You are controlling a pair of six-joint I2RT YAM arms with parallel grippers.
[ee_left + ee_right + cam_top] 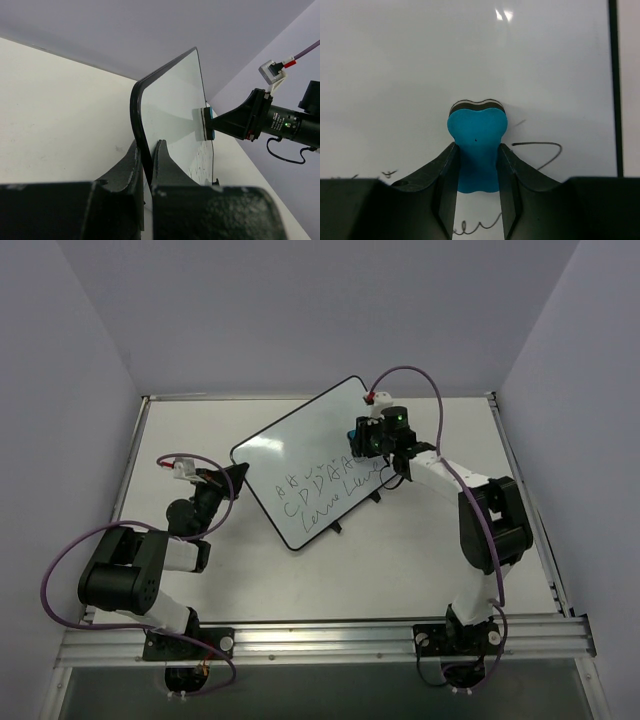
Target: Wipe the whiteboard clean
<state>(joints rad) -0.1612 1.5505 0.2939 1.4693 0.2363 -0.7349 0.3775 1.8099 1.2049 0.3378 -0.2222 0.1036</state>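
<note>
Whiteboard (pixel 300 445) mid-table, stood on edge. Left gripper (pixel 148 152) clamps frame. Right gripper (pixel 476 150) clamps blue eraser (pixel 476 125), felt on board. Best: press evenly, sweep across writing (pixel 325 490), brace board.

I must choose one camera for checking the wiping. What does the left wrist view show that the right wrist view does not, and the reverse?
Only left wrist: the left hand shut on the whiteboard's black frame, the table, and the right arm from the side. Only right wrist: black writing, sharp, beside the blue eraser. Both: the whiteboard and the blue eraser in the right hand, pressed on the board.
</note>
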